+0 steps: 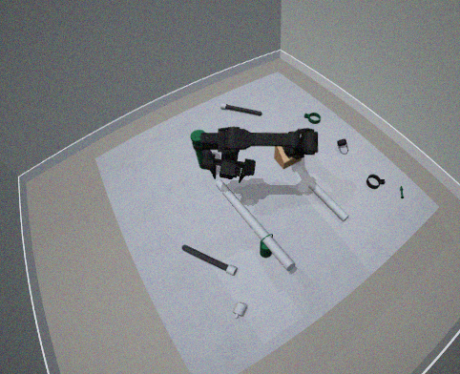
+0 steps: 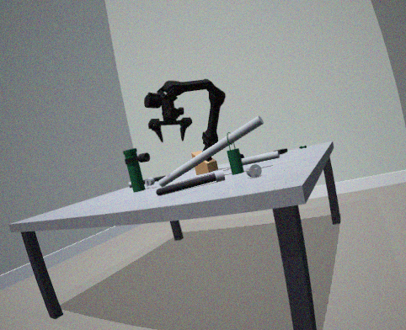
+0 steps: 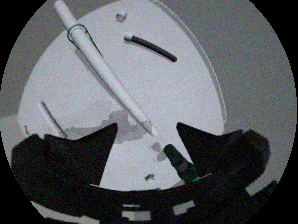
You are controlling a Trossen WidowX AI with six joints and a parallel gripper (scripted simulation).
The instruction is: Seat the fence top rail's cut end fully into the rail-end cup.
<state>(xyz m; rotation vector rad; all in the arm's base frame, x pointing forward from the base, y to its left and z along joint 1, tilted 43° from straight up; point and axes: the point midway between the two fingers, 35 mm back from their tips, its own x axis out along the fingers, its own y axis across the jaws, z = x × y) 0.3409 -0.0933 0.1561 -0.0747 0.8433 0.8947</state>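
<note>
The long pale rail (image 1: 250, 220) (image 2: 211, 153) (image 3: 102, 68) slants through the wire loop (image 2: 227, 140) of the short green post (image 1: 265, 249) (image 2: 235, 162). Its far end sticks up high; its other end is down by the table top, apart from the cup. The big green post (image 1: 198, 136) (image 2: 136, 178) stands upright, with the dark brace band (image 2: 130, 160) near its cap. The dark rail-end cup (image 2: 144, 157) hangs on the band, above the rail's low end. My gripper (image 1: 227, 179) (image 2: 173, 141) (image 3: 148, 125) is wide open and empty, above the rail's low end, not touching it.
A dark tube with a white end (image 1: 209, 259) (image 2: 189, 183) (image 3: 155, 48) lies beside the rail; another dark tube (image 1: 242, 110) lies behind. A short pale tube (image 1: 329, 202), a white cap (image 1: 240, 309) (image 2: 253, 170), and small ring fittings lie around. My arm stands by the orange block (image 1: 286, 158) (image 2: 206, 167).
</note>
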